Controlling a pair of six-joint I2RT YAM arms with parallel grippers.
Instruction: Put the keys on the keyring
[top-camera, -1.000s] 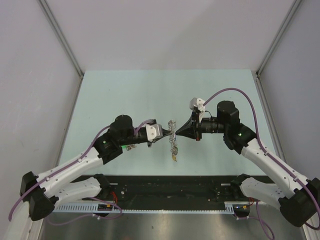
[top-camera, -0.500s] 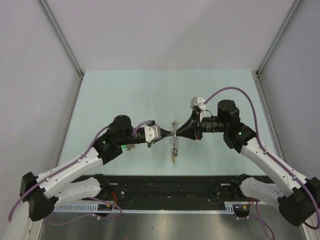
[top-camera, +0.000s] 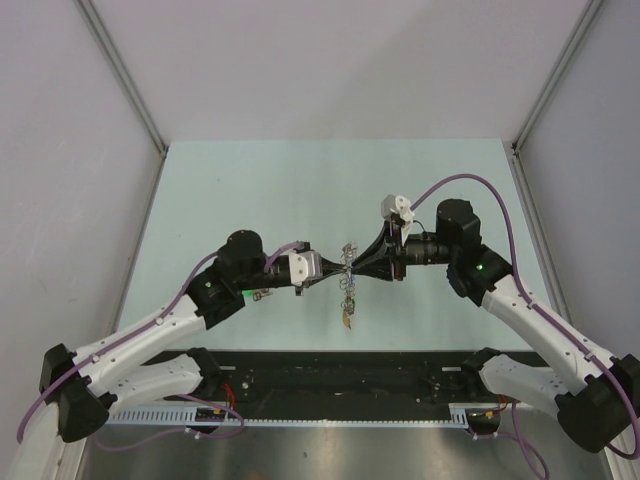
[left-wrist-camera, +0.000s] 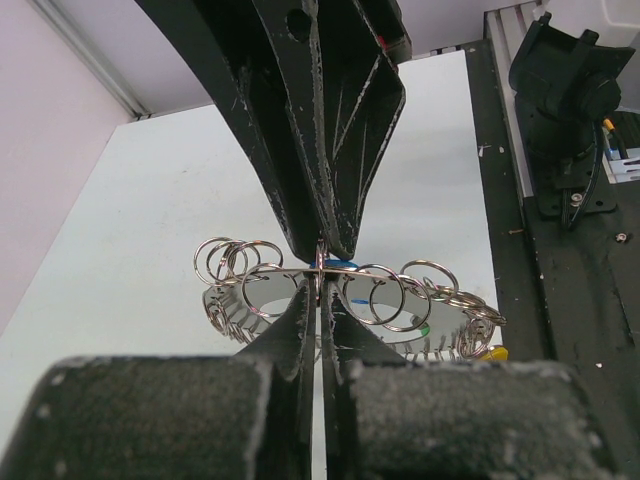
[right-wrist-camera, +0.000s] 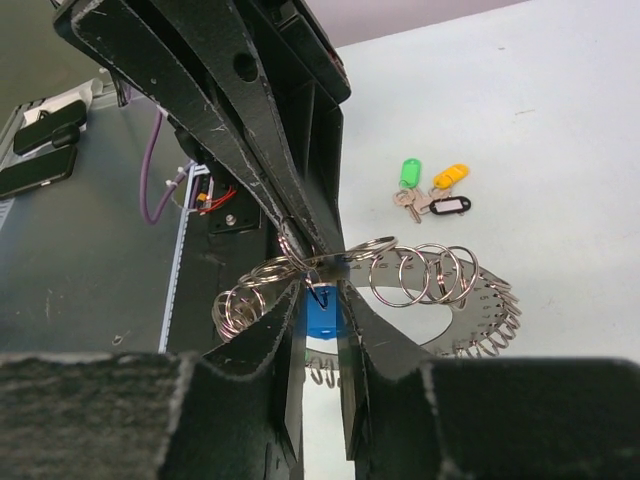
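The keyring (top-camera: 347, 277), a silvery ring fringed with small rings and hooks, hangs above the table between both grippers. My left gripper (top-camera: 328, 272) is shut on its thin edge, as the left wrist view (left-wrist-camera: 320, 295) shows, with the keyring (left-wrist-camera: 255, 293) spread to both sides. My right gripper (top-camera: 360, 268) faces it from the right. In the right wrist view the right gripper (right-wrist-camera: 322, 285) is closing on a key's blue tag (right-wrist-camera: 322, 318) at the keyring (right-wrist-camera: 470, 300). A yellow tag (top-camera: 348, 318) dangles below.
Loose keys with green (right-wrist-camera: 408, 172), yellow (right-wrist-camera: 450, 177) and black-rimmed (right-wrist-camera: 450, 205) tags lie on the pale green table (top-camera: 300, 190), beside the left arm (top-camera: 262, 294). The black base rail (top-camera: 340, 375) runs along the near edge. Grey walls enclose the table.
Both grippers have drawn slightly closer together at the keyring, which has shifted a little. The loose keys have not moved.
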